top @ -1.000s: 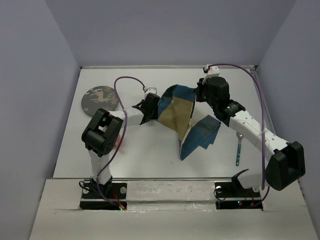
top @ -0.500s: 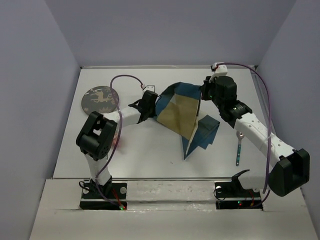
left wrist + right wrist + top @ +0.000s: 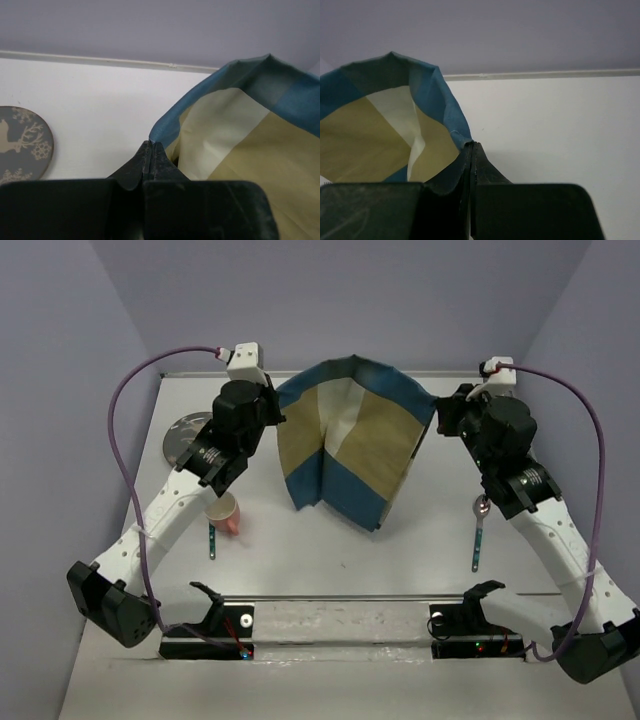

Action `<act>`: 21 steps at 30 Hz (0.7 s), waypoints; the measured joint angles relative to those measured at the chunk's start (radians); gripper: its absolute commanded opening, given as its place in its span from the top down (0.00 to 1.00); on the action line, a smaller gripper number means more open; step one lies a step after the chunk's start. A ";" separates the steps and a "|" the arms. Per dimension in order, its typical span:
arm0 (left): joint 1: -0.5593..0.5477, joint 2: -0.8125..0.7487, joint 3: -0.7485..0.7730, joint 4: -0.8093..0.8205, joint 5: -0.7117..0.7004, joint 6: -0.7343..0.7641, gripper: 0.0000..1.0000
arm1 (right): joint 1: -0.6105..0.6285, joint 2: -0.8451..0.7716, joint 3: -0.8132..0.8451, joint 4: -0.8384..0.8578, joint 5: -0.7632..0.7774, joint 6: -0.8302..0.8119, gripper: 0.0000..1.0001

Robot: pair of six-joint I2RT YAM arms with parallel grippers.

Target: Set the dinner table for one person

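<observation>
Gripping opposite top corners, L pincer (image 3: pixel 151 145) & R pincer (image 3: pixel 471 145) are holding checked cloth (image 3: pixel 350 440) spread up above white worktop (image 3: pixel 400 555).

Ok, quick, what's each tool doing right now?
Left tool: closed, holding one top corner of the checked cloth mat.
Right tool: closed, holding the opposite top corner.

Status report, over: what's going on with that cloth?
Left jaws, right jaws shut on cloth mat corners. Mat hangs over dinner table. Pink cup, spoon close by.
</observation>
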 measured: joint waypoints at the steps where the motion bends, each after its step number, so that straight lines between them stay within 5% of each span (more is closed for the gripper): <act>1: 0.000 -0.011 0.011 -0.009 -0.008 0.008 1.00 | 0.000 -0.005 0.016 -0.008 0.006 0.000 1.00; 7: 0.008 0.031 0.103 -0.071 -0.051 0.061 1.00 | -0.004 0.043 0.128 -0.032 0.052 -0.019 1.00; 13: 0.126 0.202 0.313 -0.116 -0.001 0.086 1.00 | -0.126 0.277 0.344 -0.016 0.013 -0.052 1.00; 18: 0.203 0.466 0.722 -0.183 0.026 0.097 1.00 | -0.253 0.529 0.565 -0.013 -0.064 -0.052 1.00; 21: 0.234 0.675 1.105 -0.280 0.058 0.099 1.00 | -0.296 0.669 0.735 -0.034 -0.109 -0.047 1.00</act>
